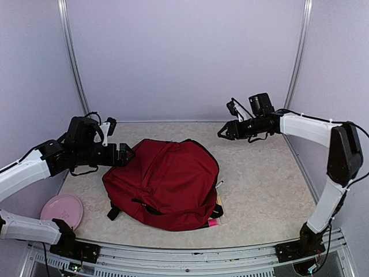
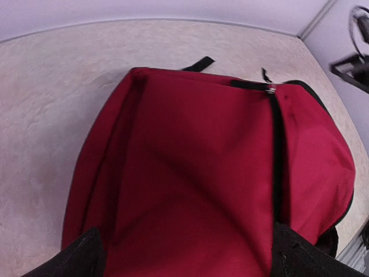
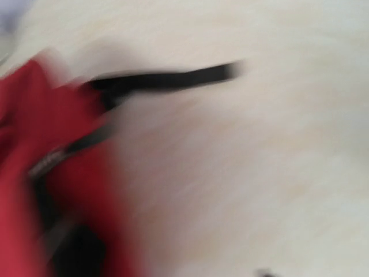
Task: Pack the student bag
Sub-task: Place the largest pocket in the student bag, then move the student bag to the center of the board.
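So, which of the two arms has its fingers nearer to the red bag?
The left arm's fingers, right at the bag's left edge. The right arm's fingers hang apart from it, beyond its far right corner.

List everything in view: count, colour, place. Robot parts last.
bag: 1, dark red with black straps and zips, lying mid-table
plate: 1, pink, near-left corner of the table
small item: 1, pink, poking out at the bag's near-right corner; too small to identify
table: 1, mottled beige, pale walls around it
arms: 2, white and black, left and right
left gripper: 1, black, at the bag's left edge, open wide
right gripper: 1, black, off the bag's far-right corner, not touching it; partly open
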Robot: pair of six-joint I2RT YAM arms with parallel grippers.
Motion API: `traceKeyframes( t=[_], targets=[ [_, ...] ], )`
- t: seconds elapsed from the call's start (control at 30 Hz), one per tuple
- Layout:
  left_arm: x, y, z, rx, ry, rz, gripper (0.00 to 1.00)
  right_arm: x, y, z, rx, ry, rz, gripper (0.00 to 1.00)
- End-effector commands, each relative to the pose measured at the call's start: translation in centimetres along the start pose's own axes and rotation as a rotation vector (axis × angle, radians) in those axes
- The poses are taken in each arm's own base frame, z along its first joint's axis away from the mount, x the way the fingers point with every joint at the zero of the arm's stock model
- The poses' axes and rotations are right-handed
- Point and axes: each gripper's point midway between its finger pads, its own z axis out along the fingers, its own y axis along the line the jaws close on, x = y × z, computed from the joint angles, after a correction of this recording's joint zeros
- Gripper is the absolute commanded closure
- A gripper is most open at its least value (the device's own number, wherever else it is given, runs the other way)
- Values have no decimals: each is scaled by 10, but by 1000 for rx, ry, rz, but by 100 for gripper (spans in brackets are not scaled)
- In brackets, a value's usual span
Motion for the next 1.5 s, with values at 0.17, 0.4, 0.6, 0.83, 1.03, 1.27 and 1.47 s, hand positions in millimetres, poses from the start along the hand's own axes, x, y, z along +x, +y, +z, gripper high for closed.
traceKeyframes(
  t=[0.17, 0.4, 0.6, 0.83, 1.03, 1.27, 1.47],
  targets=[
    [27, 80, 25, -67, -34, -300, 1, 91, 117, -60, -355, -14, 87, 0],
    [51, 96, 41, -63, -16, -351, 1, 146, 156, -37, -481, 84, 154, 0],
    [80, 93, 49, -13, 19, -389, 6, 142, 175, -15, -578, 106, 145, 65],
    [92, 65, 38, 84, -14, -378, 41, 100, 138, 13, -426, 78, 131, 100],
    [99, 32, 24, 151, -29, -322, 82, 33, 89, 30, -303, 2, 109, 100],
    [111, -5, 10, 206, -16, -260, 98, -6, 42, 52, -158, -4, 69, 94],
    [105, -33, -3, 146, 0, -89, 57, -24, 13, 16, 105, -34, -12, 56]
  ],
)
